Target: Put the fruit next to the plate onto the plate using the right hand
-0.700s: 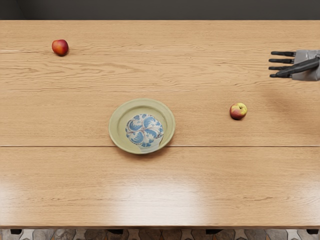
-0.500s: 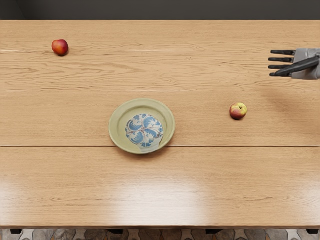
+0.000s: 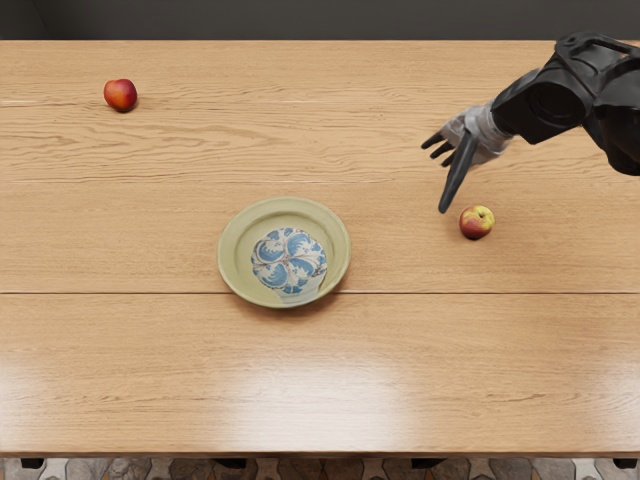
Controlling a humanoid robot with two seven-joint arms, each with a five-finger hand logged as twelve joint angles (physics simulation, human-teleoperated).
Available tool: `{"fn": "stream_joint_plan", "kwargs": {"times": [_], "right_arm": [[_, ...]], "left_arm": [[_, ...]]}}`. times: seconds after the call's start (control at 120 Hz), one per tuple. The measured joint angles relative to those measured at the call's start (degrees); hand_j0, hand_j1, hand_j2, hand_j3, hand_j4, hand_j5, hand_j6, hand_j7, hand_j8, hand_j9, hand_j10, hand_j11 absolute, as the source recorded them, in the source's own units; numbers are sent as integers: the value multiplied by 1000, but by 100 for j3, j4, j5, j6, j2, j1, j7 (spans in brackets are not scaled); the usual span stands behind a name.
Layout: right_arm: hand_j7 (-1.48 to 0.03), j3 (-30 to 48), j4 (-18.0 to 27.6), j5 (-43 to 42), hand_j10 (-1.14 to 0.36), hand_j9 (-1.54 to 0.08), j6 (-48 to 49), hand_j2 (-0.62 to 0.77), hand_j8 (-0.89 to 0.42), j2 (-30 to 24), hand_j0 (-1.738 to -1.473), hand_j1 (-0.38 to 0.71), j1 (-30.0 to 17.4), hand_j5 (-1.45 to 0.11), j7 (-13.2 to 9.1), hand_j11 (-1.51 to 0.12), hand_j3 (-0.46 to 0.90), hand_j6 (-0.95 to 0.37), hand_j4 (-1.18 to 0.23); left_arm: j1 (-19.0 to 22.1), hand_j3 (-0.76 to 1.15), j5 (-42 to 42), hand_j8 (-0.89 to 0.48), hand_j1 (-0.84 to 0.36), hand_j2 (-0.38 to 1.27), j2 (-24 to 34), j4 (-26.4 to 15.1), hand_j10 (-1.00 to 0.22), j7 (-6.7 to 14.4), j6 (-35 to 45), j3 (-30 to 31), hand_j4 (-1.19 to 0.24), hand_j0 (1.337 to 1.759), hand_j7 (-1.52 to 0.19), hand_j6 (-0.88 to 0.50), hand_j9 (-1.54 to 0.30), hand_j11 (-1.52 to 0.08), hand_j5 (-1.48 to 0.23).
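The green-rimmed plate sits mid-bench, its blue-patterned centre fully in view. The yellow-red apple lies on the wood well to the plate's right. A red apple rests at the far left corner. The right hand hangs above and just left of the yellow-red apple, fingers spread wide, holding and touching nothing.

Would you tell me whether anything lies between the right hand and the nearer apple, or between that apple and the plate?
Nothing visible does: only bare table separates the right hand, the apple and the plate.
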Motion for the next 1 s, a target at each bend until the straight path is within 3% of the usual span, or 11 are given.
{"fn": "stream_joint_plan", "kwargs": {"times": [0.175, 0.442, 0.75, 1.0], "right_arm": [[0, -1053, 217, -671, -1, 0, -624, 0, -1, 256, -1658, -349, 354, 0, 0, 0, 0, -2, -2], [0, -2276, 1825, -1228, -1, 0, -2316, 0, -2, 172, -1658, -349, 929, 0, 0, 0, 0, -3, -2], [0, -2937, 3859, -1243, -1, 0, -3760, 1, -2, -346, -1658, -349, 1212, 0, 0, 0, 0, -3, -2], [0, -3259, 4450, -1282, -1, 0, -4382, 1, -2, -504, -1658, -349, 1194, 0, 0, 0, 0, -3, -2]], "left_arm": [[-9, 0, -1, -17, 330, 3, 0, 0, -16, -1, 0, 3, -16, 1658, -21, -17, -21, -21, -21], [-10, 0, -1, -16, 330, 3, 0, -2, -16, -1, 0, 4, -16, 1658, -21, -17, -21, -21, -21], [-9, 0, 1, -16, 330, 3, 0, -2, -16, 0, 0, 4, -16, 1658, -21, -17, -21, -21, -21], [-9, 0, 1, -16, 330, 3, 0, -2, -16, -1, 0, 4, -16, 1658, -21, -16, -21, -21, -21]]}}
